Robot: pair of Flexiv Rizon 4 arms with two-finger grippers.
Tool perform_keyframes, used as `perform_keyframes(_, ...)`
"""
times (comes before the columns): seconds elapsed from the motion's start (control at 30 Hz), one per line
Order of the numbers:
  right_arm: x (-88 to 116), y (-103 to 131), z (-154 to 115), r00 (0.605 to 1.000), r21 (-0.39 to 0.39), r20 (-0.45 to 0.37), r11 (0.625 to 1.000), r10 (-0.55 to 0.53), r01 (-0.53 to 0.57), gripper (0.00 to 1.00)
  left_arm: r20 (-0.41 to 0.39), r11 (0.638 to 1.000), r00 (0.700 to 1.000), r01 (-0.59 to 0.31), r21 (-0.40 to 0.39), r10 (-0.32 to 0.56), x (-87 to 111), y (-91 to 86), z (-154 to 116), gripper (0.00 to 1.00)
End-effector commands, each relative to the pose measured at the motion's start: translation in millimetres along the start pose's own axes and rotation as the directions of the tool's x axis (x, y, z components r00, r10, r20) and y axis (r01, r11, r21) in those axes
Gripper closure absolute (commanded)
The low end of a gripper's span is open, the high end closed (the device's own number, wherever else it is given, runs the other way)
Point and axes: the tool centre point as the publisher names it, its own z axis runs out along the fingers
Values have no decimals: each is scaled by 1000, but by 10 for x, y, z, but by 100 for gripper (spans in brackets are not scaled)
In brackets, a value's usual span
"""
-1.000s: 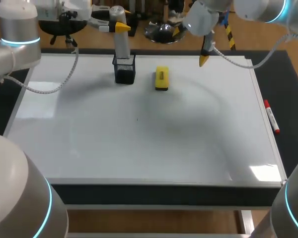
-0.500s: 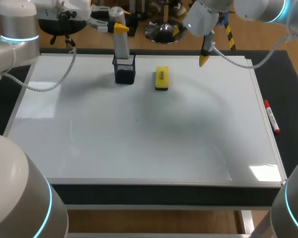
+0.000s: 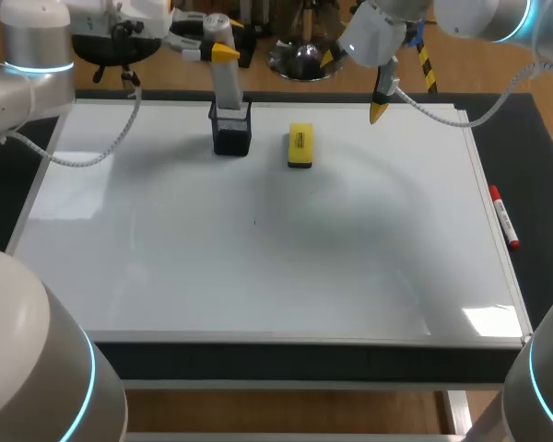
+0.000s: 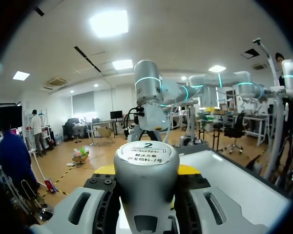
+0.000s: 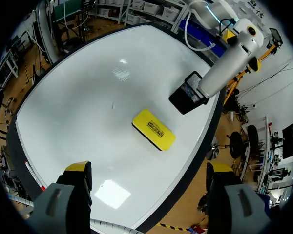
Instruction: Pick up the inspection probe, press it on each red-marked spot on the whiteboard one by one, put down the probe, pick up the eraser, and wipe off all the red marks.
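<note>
- Left tool [image 3: 220,49] is closed on the inspection probe [image 3: 227,85]. In the left wrist view its two fingers press against the grey cylinder from both sides, with the yellow tips showing just behind the round labelled cap.
- The probe stands upright with its lower end inside the black mesh holder [image 3: 231,130], and the left tool grips it at the upper end, above the holder.
- The holder sits on the whiteboard [image 3: 258,267], close to the board's far edge.
- The yellow eraser [image 3: 300,145] lies flat on the whiteboard just to the right of the holder, apart from it, with nothing touching it.
- Right tool [image 5: 145,170] is open, its two yellow-tipped fingers spread wide with nothing between them. In the head view it hangs above the far edge of the board, well to the right of the holder and beyond the eraser.
- The right wrist view shows the eraser and the holder ahead of the open fingers, with the probe rising out of the holder.
- A small dark speck [image 3: 254,221] marks the board nearer than the holder, toward the middle.
- A red marker [image 3: 503,216] lies along the board's right edge, far to the right of the holder, on the dark tabletop [image 3: 539,184].
</note>
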Motion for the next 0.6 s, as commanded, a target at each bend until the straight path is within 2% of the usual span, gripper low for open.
perform_keyframes(0.03, -4, -2, -8, 1000, 3, -4, 1000, -1, 1, 0, -9, 1000, 1000, -3, 8, 3, -34, 30, -5, 100)
perform_keyframes(0.6, -4, -2, -8, 1000, 3, -4, 1000, -1, 1, 0, -15, 1000, 1000, 18, -1, -19, 71, 60, -14, 100)
